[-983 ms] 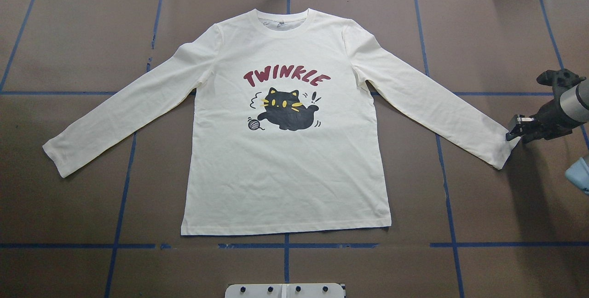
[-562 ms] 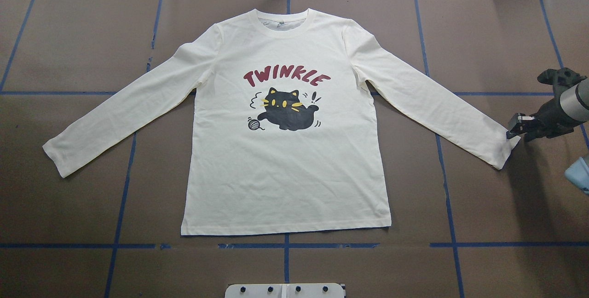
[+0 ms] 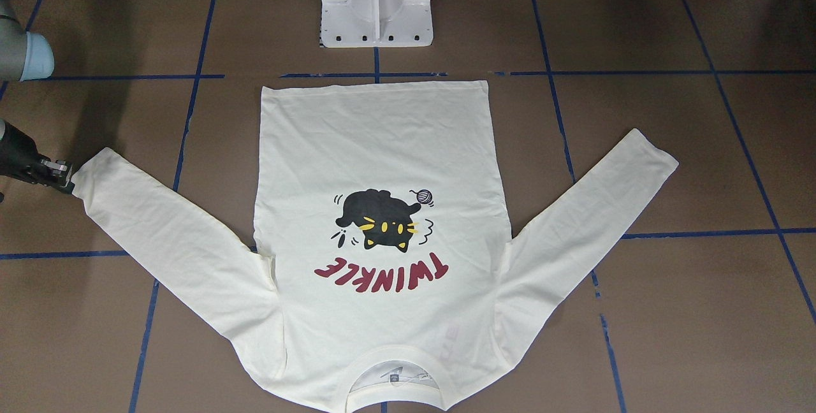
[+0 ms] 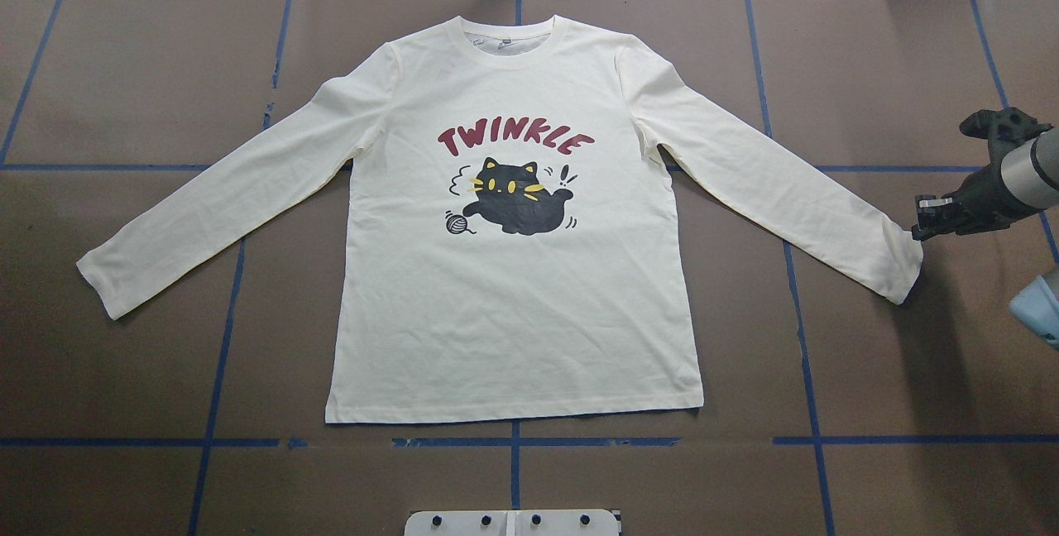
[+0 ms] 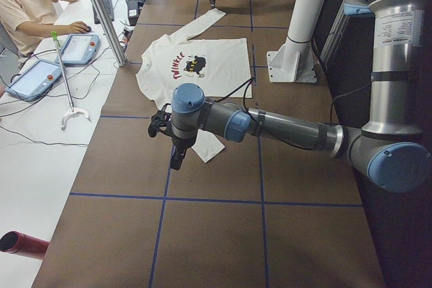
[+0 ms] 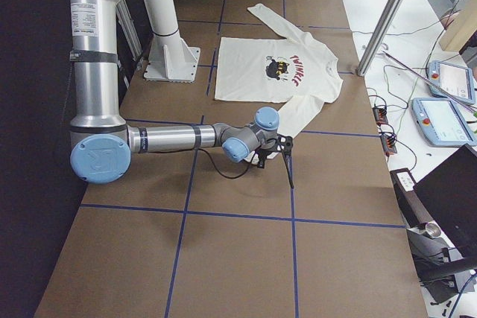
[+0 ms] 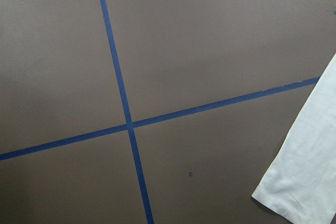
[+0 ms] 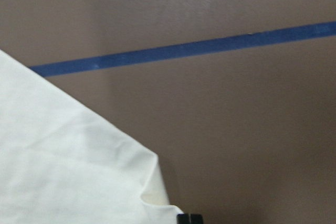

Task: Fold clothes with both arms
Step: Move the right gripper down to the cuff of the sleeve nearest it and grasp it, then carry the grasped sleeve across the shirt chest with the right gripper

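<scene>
The cream-white T-shirt [image 4: 513,313] lies flat and face up, both sleeves spread, its cat print and "TWINKLE" lettering showing [image 3: 376,145]. My right gripper [image 4: 920,226] is at the far corner of the right sleeve's cuff [image 3: 65,177]. Its fingertips [image 8: 189,219] are together, and the cuff corner rises into them. My left gripper [image 5: 175,160] hangs above the table just outside the left sleeve's cuff [image 7: 304,171]. It appears only in the exterior left view, so I cannot tell whether it is open or shut.
The white pedestal base [image 3: 376,11] stands at the robot's edge of the table, behind the shirt's hem. Blue tape lines [image 4: 513,442] grid the brown tabletop. A person [image 5: 30,5] sits at a side desk with teach pendants [image 6: 447,117].
My right gripper has moved a little toward the far side of the table and inward. The cuff's outer corner has shifted with it.
</scene>
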Robot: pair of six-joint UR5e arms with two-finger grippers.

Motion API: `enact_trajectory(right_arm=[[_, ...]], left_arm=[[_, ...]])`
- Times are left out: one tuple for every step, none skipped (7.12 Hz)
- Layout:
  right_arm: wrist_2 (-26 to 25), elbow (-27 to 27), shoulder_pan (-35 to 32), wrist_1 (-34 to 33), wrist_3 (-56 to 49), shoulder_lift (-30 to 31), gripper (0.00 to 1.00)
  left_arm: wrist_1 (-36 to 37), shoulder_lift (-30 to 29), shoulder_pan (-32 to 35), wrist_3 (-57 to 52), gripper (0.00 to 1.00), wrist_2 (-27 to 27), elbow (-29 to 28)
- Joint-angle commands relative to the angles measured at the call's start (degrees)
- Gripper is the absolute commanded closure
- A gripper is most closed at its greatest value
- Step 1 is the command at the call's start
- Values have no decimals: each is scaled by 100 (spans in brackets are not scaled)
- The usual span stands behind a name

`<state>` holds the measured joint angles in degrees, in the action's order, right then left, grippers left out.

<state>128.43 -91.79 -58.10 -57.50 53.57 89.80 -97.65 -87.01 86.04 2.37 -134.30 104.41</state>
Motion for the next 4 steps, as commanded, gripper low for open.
enact_trajectory(right_arm=[[155, -505, 165, -24, 1166, -556, 100], [43, -445, 602, -42, 2061, -1291, 100], [-123, -244, 876, -225, 2923, -2117, 100], [-316, -42, 931, -836, 3166, -3143, 100]], left_arm=[[0, -8, 0, 0, 1, 0, 9], [0, -9, 0, 0, 1, 0, 52], [0, -26, 0, 0, 1, 9, 96], [-9, -96, 0, 9, 1, 9, 88]])
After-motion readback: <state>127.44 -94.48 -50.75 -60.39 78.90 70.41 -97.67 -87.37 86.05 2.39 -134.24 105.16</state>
